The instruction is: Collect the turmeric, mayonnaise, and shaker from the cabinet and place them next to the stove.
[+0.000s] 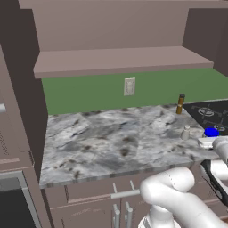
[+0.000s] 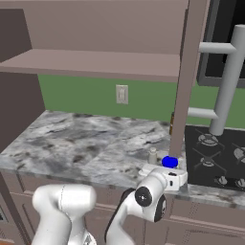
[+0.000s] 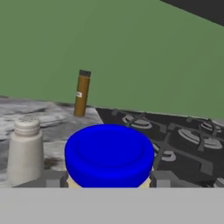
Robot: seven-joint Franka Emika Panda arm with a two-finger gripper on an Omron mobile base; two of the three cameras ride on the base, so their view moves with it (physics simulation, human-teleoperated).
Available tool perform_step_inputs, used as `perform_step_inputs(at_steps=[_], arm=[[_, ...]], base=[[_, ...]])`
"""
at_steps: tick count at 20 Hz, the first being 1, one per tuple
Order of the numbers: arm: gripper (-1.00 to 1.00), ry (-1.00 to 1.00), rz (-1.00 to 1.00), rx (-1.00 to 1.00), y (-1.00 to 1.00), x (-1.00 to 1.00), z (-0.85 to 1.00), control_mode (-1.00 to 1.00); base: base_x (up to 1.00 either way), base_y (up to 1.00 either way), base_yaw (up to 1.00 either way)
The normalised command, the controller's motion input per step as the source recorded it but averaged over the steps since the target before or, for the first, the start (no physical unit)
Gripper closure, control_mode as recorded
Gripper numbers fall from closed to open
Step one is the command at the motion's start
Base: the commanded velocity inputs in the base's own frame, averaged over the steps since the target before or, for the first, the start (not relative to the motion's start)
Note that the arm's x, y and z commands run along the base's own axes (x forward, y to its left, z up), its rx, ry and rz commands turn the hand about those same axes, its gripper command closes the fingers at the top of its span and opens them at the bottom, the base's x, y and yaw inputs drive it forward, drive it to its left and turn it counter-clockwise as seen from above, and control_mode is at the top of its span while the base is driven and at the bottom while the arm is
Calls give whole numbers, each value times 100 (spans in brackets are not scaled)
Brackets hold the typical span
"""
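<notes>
Three items were already found on the counter (image 1: 102, 142) beside the stove (image 3: 175, 135): the turmeric (image 3: 82, 92) upright at the back by the wall, the shaker (image 3: 25, 151) nearer, and the mayonnaise (image 3: 109, 154) right between the fingertips (image 3: 162, 178) of the gripper (image 3: 108, 180). The jar's axis was seen standing vertical, dead centre ahead of the hand. The fingers were spread to either side of the jar; actual contact couldn't quite be made out, probably a light hold or just let go.
</notes>
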Motion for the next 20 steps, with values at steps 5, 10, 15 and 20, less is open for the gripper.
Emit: perform_step_inputs(at_steps=[5,10,15,20], arm=[[-100,1,0,0,-2,0,-3,-100],[-100,0,0,0,-2,-2,1,-100],[-100,0,-2,-2,0,-11,17,-100],[-100,-2,-4,0,-3,-40,32,-100]], base=[[0,0,0],[0,0,0],[0,0,0],[0,0,0]])
